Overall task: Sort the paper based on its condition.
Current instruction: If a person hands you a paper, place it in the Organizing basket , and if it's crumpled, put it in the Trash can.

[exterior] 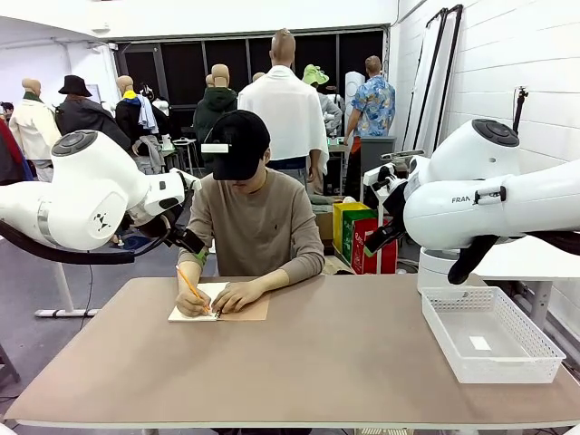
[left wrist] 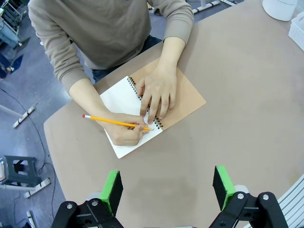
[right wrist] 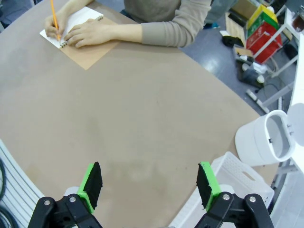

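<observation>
Paper (left wrist: 118, 100): a plain white rectangular sheet, bound by a wire spiral into a spiral-bound notebook (left wrist: 187, 102) with a brown cardboard cover. It lies on the far left part of the tabletop, in front of the seated person. No sorting has begun, by my reading.

Left pincer (left wrist: 166, 183): black with green pads, jaws spread wide, nothing between them. It hangs above the bare beige tabletop (left wrist: 247, 142), looking down on the notebook and well apart from it.

Right pincer (right wrist: 149, 179): likewise spread and bare, hovering over the near right part of the tabletop. A white plastic lattice basket (right wrist: 240, 178) sits just beyond its pads.

Farther out, the person's writing hand (left wrist: 124, 134) rests on the sheet and holds a yellow pencil (left wrist: 111, 121), tip down near the spiral. The other hand (left wrist: 156, 92) lies flat across the spiral and the folded-back cover.

The basket stands at the tabletop's right edge. A small white slip (exterior: 480, 343) lies on its floor, too small to tell what it is.

Judgement: this is the very start. The sheet has yet to be freed from the notebook, handed over or laid out, judged for condition and put in its place. One basket is in sight; I cannot tell where the other kind of sheet would go.
</observation>
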`<state>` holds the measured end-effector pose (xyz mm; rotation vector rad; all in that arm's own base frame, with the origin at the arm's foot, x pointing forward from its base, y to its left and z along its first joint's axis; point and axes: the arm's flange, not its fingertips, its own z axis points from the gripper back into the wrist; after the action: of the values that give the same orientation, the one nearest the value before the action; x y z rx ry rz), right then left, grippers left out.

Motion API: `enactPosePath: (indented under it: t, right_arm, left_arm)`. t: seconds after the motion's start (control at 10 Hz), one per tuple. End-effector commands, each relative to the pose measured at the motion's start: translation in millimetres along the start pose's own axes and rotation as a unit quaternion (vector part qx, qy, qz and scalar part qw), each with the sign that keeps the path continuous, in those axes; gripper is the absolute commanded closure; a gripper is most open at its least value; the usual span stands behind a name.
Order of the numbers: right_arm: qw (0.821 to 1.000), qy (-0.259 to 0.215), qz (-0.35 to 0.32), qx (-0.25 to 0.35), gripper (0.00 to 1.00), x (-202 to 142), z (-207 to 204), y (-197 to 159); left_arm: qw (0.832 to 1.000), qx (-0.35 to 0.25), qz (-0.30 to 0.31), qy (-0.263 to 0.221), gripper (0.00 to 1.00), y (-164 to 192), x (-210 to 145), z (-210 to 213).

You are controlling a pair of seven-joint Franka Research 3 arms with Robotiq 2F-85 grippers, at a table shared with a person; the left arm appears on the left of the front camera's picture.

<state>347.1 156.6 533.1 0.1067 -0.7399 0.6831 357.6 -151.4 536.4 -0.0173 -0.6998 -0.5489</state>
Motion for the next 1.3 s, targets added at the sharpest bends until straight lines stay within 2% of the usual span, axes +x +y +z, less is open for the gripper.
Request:
enactPosePath:
  t: [0.0, 1.2]
  right_arm:
    - [1.0, -0.002, -0.001, 0.0, 0.0, 0.3, -0.6, -0.1]
    - [1.0, -0.002, -0.001, 0.0, 0.0, 0.3, -0.6, -0.1]
  left_arm:
    - [1.0, -0.001, -0.003, 0.0, 0.0, -0.2, 0.2, 0.3]
    - [1.0, -0.001, -0.003, 0.0, 0.0, -0.2, 0.2, 0.3]
